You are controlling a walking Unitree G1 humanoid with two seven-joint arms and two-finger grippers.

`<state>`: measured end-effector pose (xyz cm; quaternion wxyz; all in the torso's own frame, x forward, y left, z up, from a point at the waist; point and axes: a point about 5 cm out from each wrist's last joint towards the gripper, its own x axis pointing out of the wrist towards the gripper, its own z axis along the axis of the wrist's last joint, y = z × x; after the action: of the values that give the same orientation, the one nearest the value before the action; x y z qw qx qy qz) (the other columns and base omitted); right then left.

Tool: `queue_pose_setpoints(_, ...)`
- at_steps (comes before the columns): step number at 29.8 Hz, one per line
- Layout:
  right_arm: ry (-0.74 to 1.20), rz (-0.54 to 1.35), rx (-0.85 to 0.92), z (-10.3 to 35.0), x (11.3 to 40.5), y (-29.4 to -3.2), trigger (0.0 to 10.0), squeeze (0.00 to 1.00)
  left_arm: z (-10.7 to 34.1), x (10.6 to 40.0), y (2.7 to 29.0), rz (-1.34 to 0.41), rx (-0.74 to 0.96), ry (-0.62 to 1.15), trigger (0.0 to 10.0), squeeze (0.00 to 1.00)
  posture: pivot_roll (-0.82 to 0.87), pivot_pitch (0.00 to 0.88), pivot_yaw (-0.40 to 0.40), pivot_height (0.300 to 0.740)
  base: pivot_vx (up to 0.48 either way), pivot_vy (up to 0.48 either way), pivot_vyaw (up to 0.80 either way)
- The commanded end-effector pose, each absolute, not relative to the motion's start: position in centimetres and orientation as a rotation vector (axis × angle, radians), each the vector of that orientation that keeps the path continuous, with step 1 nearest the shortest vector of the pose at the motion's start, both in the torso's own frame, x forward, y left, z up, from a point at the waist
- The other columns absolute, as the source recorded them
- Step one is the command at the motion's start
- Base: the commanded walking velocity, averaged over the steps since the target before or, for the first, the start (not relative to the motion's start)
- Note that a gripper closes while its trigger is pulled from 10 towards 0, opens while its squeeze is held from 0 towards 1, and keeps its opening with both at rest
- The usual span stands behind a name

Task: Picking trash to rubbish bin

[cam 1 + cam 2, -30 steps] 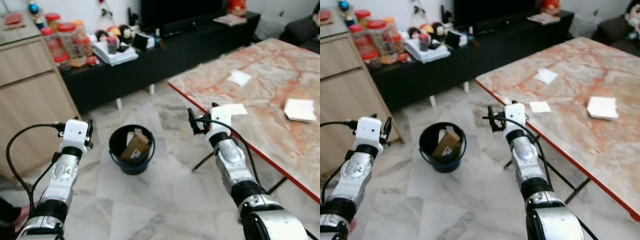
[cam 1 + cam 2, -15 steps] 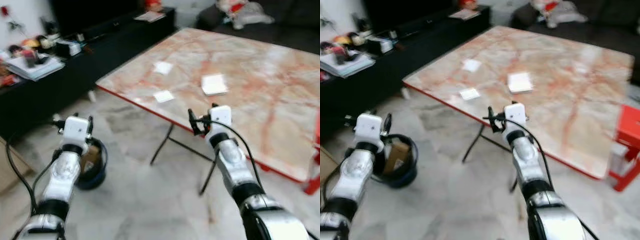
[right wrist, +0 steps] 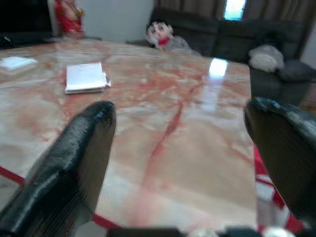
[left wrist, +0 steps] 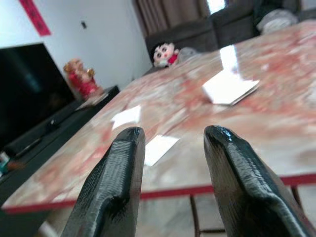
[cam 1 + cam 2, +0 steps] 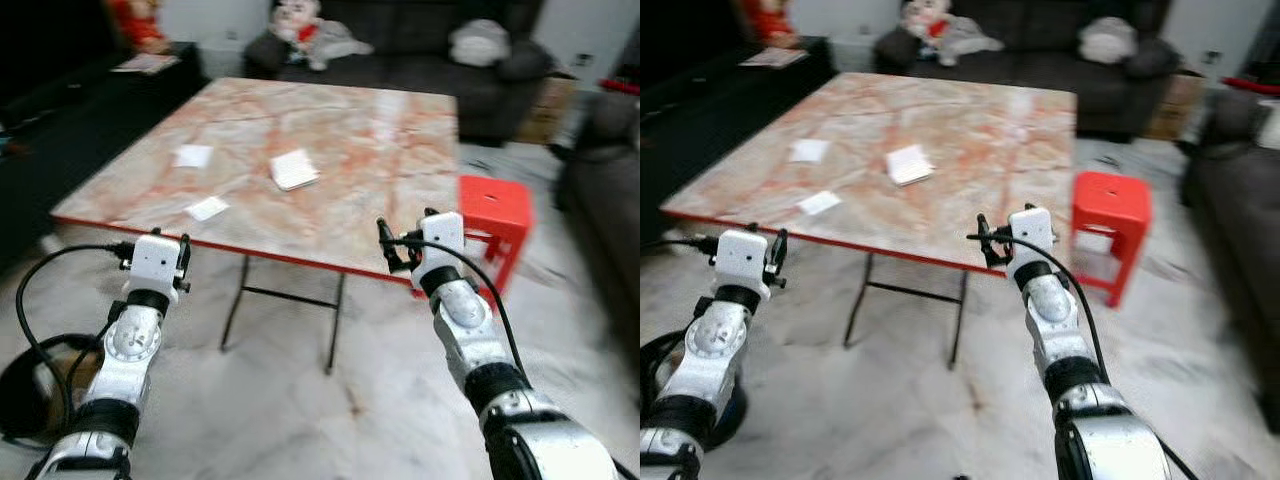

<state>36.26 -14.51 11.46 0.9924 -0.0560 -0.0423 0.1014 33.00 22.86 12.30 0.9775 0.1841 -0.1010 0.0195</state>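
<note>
Facing the bench with both arms raised and nothing in either tool — that is how the robot is standing, so as I judge it the collecting here is not yet begun. The left tool is holding its two black fingers spread, and the right tool is gaping wider. Three pieces of paper trash are lying flat on the glossy, pink-veined marble top: a small slip near the red front edge, another sheet further back, and a thicker folded wad towards the middle. The dark round rubbish bin is sitting on the pale floor beside the left arm — well apart from the papers
</note>
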Motion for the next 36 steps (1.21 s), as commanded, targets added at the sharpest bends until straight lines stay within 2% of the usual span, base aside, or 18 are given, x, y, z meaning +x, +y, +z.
queue_pose_setpoints(1,-0.099,0.202,-0.107,11.96,36.48,-14.5,10.0,0.0,12.41,33.03,22.68,0.035,0.368,-0.204,10.0,0.0,-0.01,0.0,0.008,0.74,0.0,0.0,-0.8)
queue_pose_setpoints(5,-0.096,0.207,-0.103,11.91,36.47,-14.34,10.0,0.0,12.39,33.01,22.67,0.034,0.365,-0.203,10.0,0.0,-0.01,0.0,0.008,0.74,0.0,0.0,-0.8)
queue_pose_setpoints(18,-0.099,0.209,-0.082,11.84,36.41,-13.97,10.0,0.0,12.24,32.99,22.38,0.035,0.342,-0.196,10.0,0.0,-0.01,0.0,0.011,0.74,0.0,0.0,0.0)
queue_pose_setpoints(32,-0.089,0.213,-0.083,11.73,36.4,-13.79,10.0,0.0,12.09,32.93,22.14,0.031,0.328,-0.191,10.0,0.0,-0.01,0.0,0.009,0.74,0.0,0.435,0.0)
queue_pose_setpoints(36,-0.091,0.212,-0.072,11.72,36.39,-13.8,10.0,0.0,12.11,32.97,22.07,0.031,0.326,-0.191,10.0,0.0,-0.01,0.0,0.007,0.74,0.0,0.446,-0.59)
